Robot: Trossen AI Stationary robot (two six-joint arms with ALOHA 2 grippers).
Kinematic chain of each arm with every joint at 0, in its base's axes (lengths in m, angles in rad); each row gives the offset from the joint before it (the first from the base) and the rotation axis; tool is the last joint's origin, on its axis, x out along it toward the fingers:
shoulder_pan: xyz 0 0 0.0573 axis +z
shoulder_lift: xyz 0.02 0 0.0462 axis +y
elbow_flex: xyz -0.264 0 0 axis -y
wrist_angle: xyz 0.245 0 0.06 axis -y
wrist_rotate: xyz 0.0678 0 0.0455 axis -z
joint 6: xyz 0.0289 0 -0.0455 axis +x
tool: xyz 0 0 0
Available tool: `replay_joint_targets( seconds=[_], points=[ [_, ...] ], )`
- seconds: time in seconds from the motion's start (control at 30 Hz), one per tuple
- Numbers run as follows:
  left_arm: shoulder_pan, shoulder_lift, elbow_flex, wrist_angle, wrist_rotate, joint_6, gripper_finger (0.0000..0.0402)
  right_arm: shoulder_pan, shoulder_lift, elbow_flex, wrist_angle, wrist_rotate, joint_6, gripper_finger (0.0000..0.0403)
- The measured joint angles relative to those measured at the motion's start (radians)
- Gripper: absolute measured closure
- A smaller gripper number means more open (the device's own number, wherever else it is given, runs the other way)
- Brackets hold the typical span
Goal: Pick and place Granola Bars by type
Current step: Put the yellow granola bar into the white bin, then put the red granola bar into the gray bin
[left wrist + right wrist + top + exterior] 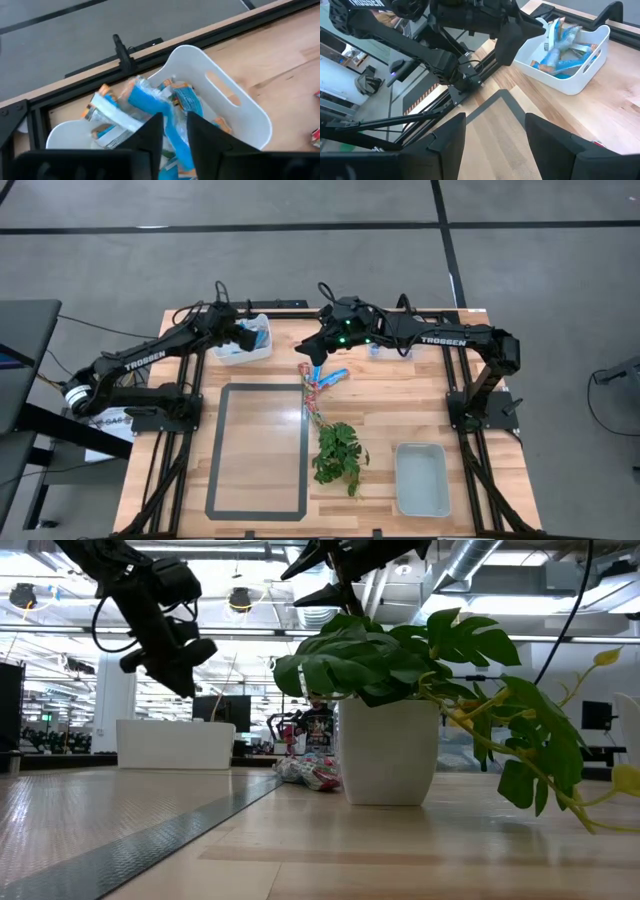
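Nearest, toward the table's right, lies an empty pale tray (421, 478), and left of it a dark-bordered rectangle (258, 450) marked on the wood. Between them stands the leafy plant (338, 453) in its white pot (388, 752). Just beyond it a small heap of red-and-pink granola bars (314, 392) lies loose on the boards, with two blue bars (334, 376) beside them. Farther back the right gripper (312, 352) hangs above that heap, its fingers (447, 135) half open with nothing between them. At the far left the white bin (235, 107) holds blue-wrapped bars (150, 105) (a jumble, orange-tipped). The left gripper (175, 131) hovers over it, fingers narrowly parted, a blue wrapper showing in the gap; whether it grips, I cannot tell.
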Motion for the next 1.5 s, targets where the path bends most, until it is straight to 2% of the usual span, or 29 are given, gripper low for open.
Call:
replay_joint_targets(
  seconds=[0.27,0.6,0.7,0.83,0.9,1.0,1.27,1.5],
  points=[
    [0.013,0.000,0.000,0.018,0.000,-0.001,0.0245,0.000,0.000,0.000,0.000,0.000,0.000,0.0209],
    [0.013,-0.001,0.001,0.085,0.018,-0.044,0.0225,0.000,0.000,0.000,0.000,-0.010,0.000,0.0211],
    [0.012,-0.001,0.001,0.130,0.109,-0.016,0.0225,0.000,0.000,0.000,-0.004,-0.036,-0.001,0.0211],
    [-0.004,-0.014,-0.001,0.230,0.321,0.104,0.0225,0.001,0.000,0.000,-0.054,-0.057,-0.010,0.0210],
    [-0.005,-0.054,-0.015,0.282,0.395,0.126,0.0225,0.001,0.000,0.000,-0.092,-0.057,-0.026,0.0209],
    [-0.011,-0.142,-0.064,0.322,0.451,0.130,0.0225,0.007,0.001,-0.001,-0.144,-0.053,-0.055,0.0210],
    [-0.061,-0.465,-0.198,0.334,0.458,0.143,0.0225,0.026,0.001,-0.001,-0.153,-0.052,-0.090,0.0211],
    [-0.125,-0.680,-0.302,0.334,0.449,0.104,0.0225,0.026,0.001,-0.001,-0.184,-0.032,-0.116,0.0217]
  ],
)
